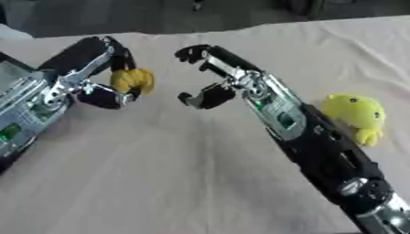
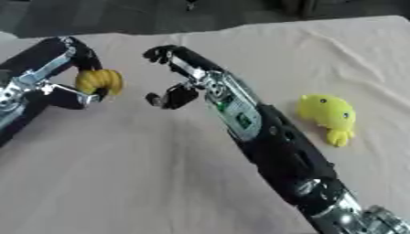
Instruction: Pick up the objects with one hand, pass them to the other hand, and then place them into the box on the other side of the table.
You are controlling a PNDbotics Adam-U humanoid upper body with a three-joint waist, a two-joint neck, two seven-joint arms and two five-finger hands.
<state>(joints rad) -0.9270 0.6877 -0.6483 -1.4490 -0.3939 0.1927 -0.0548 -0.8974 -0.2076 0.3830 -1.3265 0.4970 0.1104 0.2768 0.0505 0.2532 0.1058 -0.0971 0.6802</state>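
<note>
A small orange-yellow object (image 1: 133, 80), ribbed like a little bunch of bananas, is pinched between the fingers and thumb of my left hand (image 1: 102, 68) at the upper left. My right hand (image 1: 210, 75) reaches in from the lower right and hangs a short way to the right of that object. Its fingers and thumb are spread apart with nothing between them. A yellow plush duck (image 1: 356, 115) lies on the cloth to the right of my right forearm, untouched. No box shows in either view.
A beige cloth (image 1: 160, 183) covers the table, with creases at the far right. The table's far edge (image 1: 264, 25) runs along the top, with dark floor beyond it.
</note>
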